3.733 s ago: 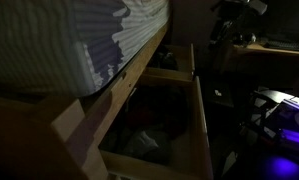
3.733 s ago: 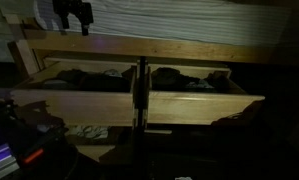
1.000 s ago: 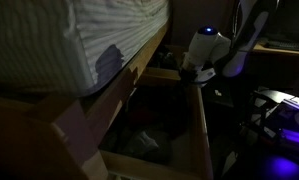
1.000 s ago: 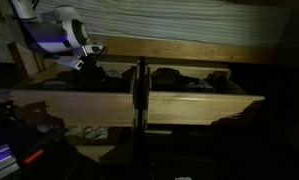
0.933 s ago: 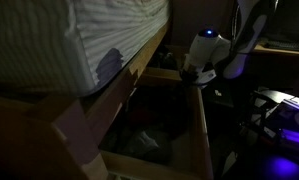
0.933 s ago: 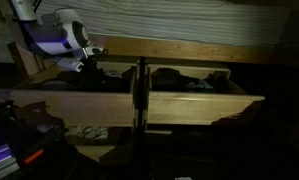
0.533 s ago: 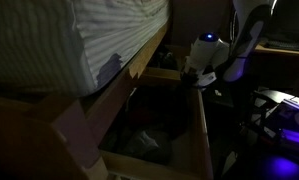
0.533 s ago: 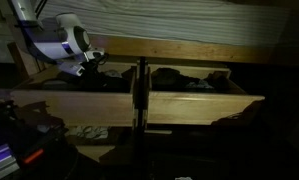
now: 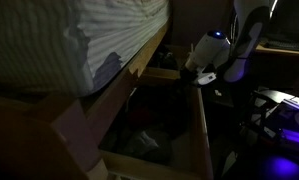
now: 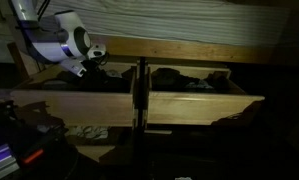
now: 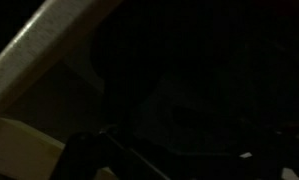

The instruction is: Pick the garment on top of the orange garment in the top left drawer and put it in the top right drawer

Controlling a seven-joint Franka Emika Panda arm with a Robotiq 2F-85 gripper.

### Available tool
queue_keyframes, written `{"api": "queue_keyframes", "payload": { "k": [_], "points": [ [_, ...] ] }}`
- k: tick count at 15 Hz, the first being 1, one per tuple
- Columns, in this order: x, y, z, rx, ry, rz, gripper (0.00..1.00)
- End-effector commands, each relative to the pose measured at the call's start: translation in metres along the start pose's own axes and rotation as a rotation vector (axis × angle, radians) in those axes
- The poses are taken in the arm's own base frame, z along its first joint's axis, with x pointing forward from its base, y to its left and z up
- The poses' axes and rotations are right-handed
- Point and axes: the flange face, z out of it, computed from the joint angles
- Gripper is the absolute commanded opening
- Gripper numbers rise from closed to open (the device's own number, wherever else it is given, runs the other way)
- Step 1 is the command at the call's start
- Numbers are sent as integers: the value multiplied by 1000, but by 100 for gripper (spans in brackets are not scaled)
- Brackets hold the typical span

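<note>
Wood top left drawer (image 10: 49, 100) stands open; hand (image 10: 90, 68) hovers over its rear part in an exterior view. Garment (image 10: 113, 74) = dark heap inside same drawer, just below hand & slightly toward centre post (image 10: 139, 95). Orange one not distinguishable, too dark. Garment long axis: cannot tell. Hand opening: fully open, though wrist view nearly black. Probably next: short descent, then carry across post to top right drawer (image 10: 204, 105).

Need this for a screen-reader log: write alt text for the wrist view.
Nearly all black. A pale wooden board slants across the upper left and a second pale edge shows at lower left. A dark shape at the bottom may be the fingers; nothing else can be made out.
</note>
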Motion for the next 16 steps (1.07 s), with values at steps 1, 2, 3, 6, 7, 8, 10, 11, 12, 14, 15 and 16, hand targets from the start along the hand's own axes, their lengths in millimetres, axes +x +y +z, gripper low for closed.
{"api": "queue_keyframes", "payload": {
  "k": [1,2,3,6,7,8,10,11,12,14,15,16],
  "points": [
    [2,2,6,64,-36,20,73],
    [1,1,9,85,-48,26,67],
    [1,-1,12,114,-65,29,59],
    [2,2,19,163,-116,39,39],
    [5,5,21,167,-131,38,31],
    [7,7,23,164,-144,37,24],
    [6,16,28,144,-158,39,11],
    [5,20,29,136,-161,39,3],
    [6,22,31,124,-167,42,0],
    [26,23,30,83,-215,54,0],
    [24,32,23,64,-235,68,0],
    [37,37,11,30,-280,86,1]
  ]
}}
